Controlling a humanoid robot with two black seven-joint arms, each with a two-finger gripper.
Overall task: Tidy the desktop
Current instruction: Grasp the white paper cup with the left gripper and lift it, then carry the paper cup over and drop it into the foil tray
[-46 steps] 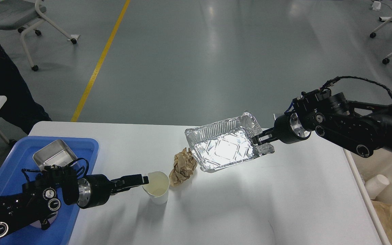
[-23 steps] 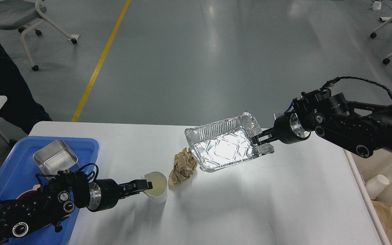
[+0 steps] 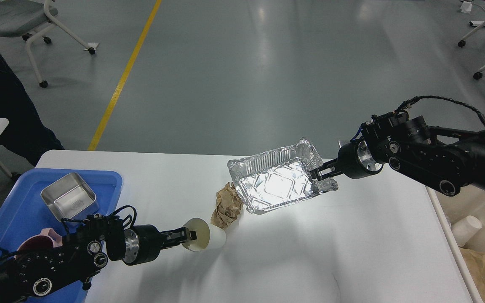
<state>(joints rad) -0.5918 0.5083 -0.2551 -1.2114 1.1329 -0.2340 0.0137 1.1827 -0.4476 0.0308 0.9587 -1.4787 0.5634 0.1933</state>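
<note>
The white desktop fills the lower view. My left gripper is shut on the rim of a white paper cup, which is tipped on its side with its mouth toward the gripper. A crumpled brown paper ball lies just behind the cup. My right gripper is shut on the right rim of a silver foil tray, which is tilted with its right end off the desktop.
A blue plastic tray at the left edge holds a steel square dish and a pink cup. A cream bin with a paper cup and brown paper stands off the right edge. Chairs stand on the floor beyond.
My left arm has moved right and lower, and the cup has tipped from upright onto its side. The foil tray and right gripper stayed in place.
</note>
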